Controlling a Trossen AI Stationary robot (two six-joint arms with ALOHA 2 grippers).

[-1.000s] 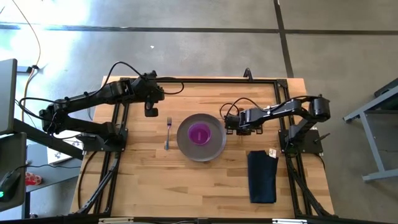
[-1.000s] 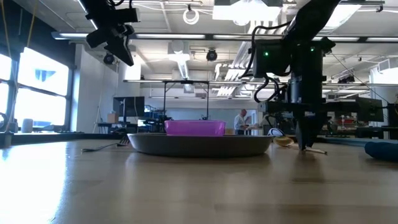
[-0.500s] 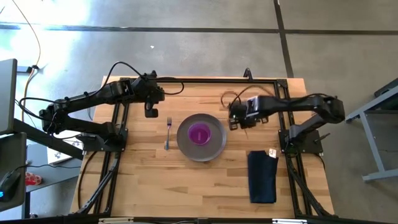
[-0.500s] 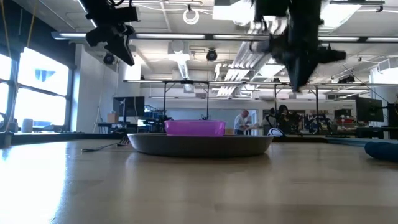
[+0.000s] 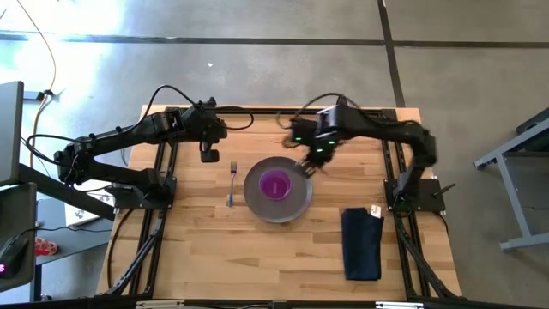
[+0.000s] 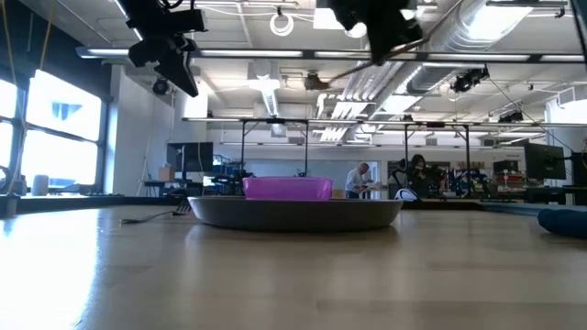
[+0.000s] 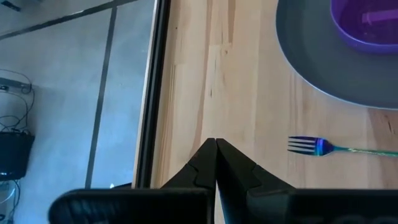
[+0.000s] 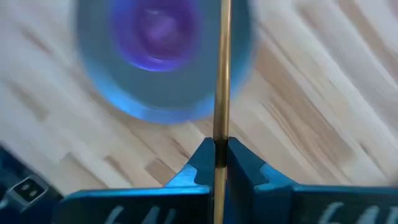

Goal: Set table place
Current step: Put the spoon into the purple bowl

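Note:
The round grey plate [image 5: 292, 206] lies mid-table with the purple bowl [image 5: 274, 184] in it. The teal-handled fork [image 5: 232, 184] lies flat to the plate's left. The folded navy napkin [image 5: 361, 243] lies flat at the near right. My right gripper [image 5: 311, 154] is high above the plate's far right rim, shut on the gold spoon [image 8: 222, 74]. My left gripper [image 5: 208, 153] is shut and empty, raised beyond the fork's far end; it also shows in the left wrist view [image 7: 216, 149]. My right gripper pinches the spoon's thin gold shaft [image 8: 220, 140] between its two fingers. The spoon runs on forward past the fingertips, in line with the fingers. The spoon is lifted clear of the table, high above the plate [image 8: 124, 93], as the low view [image 6: 353, 69] shows.
The black rail frame [image 5: 257, 111] runs around the table's edges. Bare wood lies right of the plate and along the near edge. People and other rigs stand in the room beyond the table.
My right gripper, which stood low at the table right of the plate, has risen high with the spoon and gone toward the table's far left, over the plate's far right rim. It has turned about. The spoon is lifted clear of the table.

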